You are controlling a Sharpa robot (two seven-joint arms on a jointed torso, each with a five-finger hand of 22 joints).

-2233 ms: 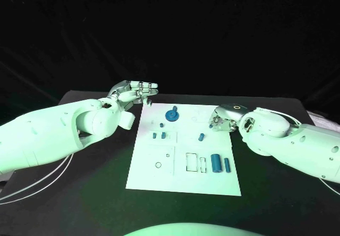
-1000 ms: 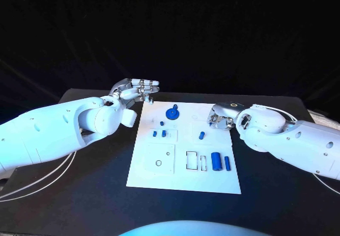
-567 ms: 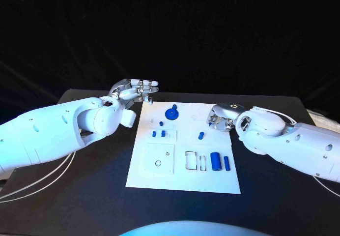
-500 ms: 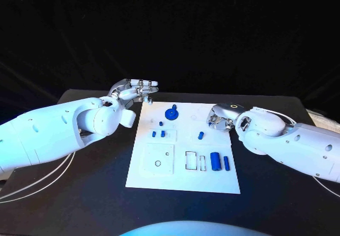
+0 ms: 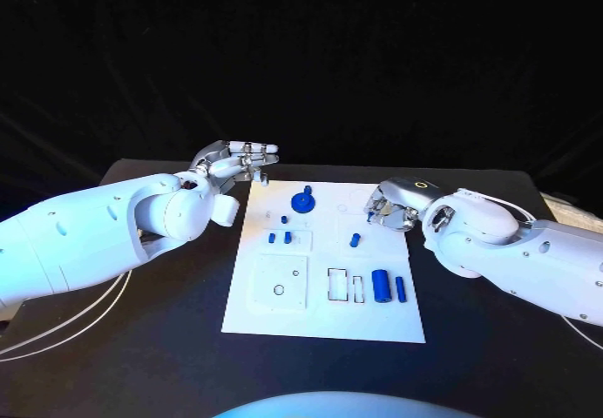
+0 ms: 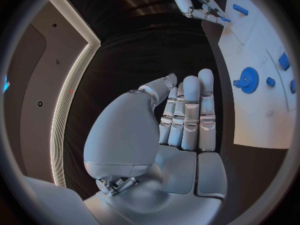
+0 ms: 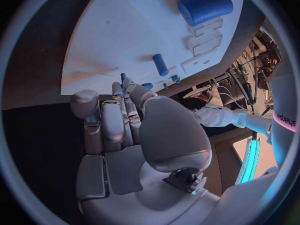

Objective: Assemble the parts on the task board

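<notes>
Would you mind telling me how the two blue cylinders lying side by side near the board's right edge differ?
The thick cylinder is clearly wider than the slim cylinder. The thick cylinder lies next to the black-outlined slots; the slim cylinder lies nearer the right edge of the task board. Both are blue and lie flat, parallel to each other.

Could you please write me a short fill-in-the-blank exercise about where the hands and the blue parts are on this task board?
1. The task board lies on a ____ table.
2. The blue gear lies nearer the ____ hand.
3. The right hand is at the board's ____ edge.

Missing words: black; left; right
</notes>
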